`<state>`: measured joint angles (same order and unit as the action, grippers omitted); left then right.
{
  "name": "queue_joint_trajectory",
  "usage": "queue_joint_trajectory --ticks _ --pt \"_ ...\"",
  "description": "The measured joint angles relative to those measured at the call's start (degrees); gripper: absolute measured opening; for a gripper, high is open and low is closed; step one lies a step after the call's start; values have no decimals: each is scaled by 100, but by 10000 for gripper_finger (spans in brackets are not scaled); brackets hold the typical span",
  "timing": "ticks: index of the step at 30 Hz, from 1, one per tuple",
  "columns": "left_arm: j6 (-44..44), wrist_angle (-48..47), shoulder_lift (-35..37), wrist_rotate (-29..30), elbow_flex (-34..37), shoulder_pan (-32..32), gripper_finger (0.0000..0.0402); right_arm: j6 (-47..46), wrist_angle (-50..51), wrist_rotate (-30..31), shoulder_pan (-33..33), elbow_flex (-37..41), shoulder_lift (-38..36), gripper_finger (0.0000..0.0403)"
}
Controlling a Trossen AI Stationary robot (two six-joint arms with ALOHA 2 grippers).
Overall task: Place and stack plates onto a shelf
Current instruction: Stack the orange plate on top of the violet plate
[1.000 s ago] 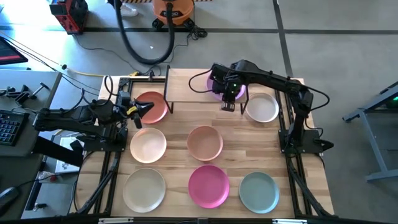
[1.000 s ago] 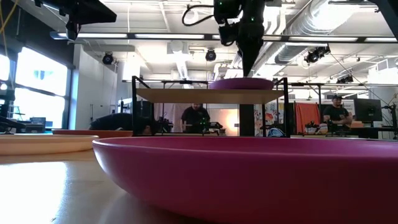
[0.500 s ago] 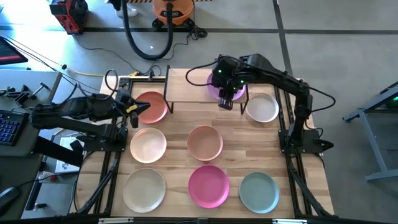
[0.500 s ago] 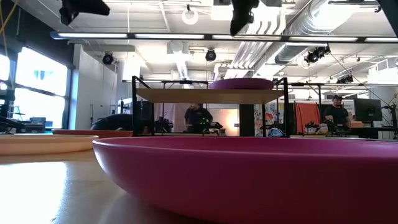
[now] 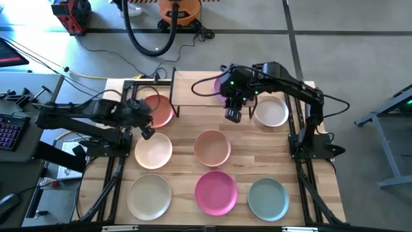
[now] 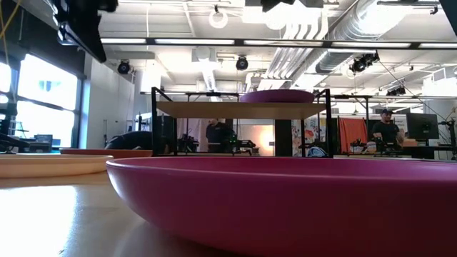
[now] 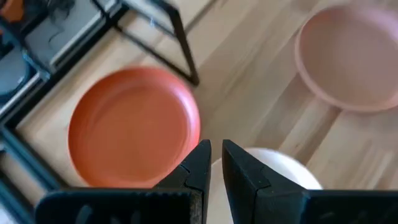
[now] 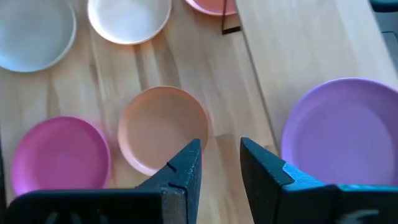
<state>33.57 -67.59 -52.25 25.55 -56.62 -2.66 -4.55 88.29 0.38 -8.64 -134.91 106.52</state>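
My left gripper (image 7: 216,163) hangs empty, jaws a narrow slit apart, over the gap between the terracotta plate (image 7: 134,126) and the cream plate (image 5: 153,151). My right gripper (image 8: 219,163) hovers empty beside the shelf (image 5: 196,89), jaws slightly apart, just off the purple plate (image 8: 345,133) lying on the shelf's board. Bare surface (image 5: 184,132) lies open between shelf and tan-pink plate (image 5: 212,147).

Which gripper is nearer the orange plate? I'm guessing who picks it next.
Left. The left gripper hangs at the orange plate's edge; the right gripper is across the table, beside the purple plate.
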Motion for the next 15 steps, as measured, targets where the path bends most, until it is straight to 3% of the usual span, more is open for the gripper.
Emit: queue_joint_trajectory --ticks 15 --pt "53 13 -1752 -602 0 830 31 -313 2 2 383 4 2 87"
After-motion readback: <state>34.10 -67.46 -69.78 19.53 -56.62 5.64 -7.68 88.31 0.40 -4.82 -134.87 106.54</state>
